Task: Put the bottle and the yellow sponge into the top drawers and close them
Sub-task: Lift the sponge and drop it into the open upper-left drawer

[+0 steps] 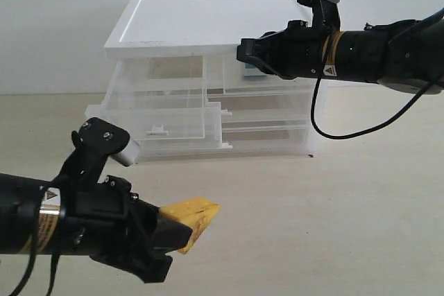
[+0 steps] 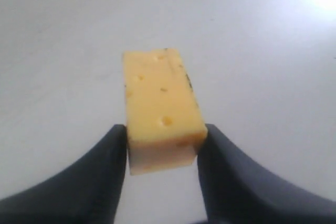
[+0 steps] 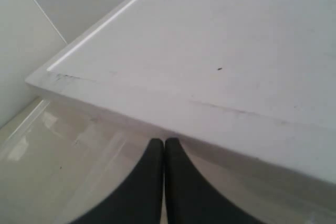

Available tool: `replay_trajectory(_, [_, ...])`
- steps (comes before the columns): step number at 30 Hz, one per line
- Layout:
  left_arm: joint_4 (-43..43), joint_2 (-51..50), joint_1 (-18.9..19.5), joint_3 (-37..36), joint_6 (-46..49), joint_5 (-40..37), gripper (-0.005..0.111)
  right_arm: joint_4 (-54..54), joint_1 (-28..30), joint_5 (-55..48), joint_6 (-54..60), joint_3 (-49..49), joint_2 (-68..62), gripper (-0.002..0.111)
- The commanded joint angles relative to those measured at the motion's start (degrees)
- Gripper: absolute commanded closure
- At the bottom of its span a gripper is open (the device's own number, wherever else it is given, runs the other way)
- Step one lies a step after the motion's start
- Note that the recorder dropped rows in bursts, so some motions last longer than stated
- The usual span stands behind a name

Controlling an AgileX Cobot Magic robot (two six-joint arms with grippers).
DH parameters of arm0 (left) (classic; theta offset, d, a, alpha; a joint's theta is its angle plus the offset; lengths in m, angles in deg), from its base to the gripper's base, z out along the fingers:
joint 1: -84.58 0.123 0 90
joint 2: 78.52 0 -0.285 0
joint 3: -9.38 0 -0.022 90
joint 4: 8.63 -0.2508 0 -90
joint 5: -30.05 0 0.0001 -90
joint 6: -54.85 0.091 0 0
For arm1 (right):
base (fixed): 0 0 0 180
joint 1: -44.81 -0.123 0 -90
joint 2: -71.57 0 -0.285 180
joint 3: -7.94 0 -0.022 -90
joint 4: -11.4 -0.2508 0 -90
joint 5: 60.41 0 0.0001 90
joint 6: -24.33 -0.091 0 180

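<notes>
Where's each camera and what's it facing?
Exterior: off-arm, facing the cabinet front; both arms, left hand holding the yellow sponge, right hand at the cabinet.
Left wrist: on left arm, sees its fingers clamping the sponge.
Right wrist: on right arm, sees shut fingers, cabinet's top edge.
Shared: sponge, exterior and left wrist.
</notes>
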Motion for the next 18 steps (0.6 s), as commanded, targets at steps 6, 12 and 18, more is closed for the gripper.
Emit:
replay_trajectory(6, [-11.30, 15.48, -0.97, -0.58, -14.55, -13.26, 0.103, -0.25, 0.15, -0.95, 0.39, 0.08, -0.06, 0.108])
replay_trajectory(12, [-11.30, 19.83, -0.85, 2.95, -14.55, -27.35, 0.103, -0.25, 0.15, -0.95, 0.39, 0.08, -0.06, 0.108])
replay_trajectory(18, [-11.30, 14.23, 2.35, 11.19, -14.27, -23.84, 0.103, -0.25, 0.15, -0.95, 0.39, 0.08, -0.06, 0.108])
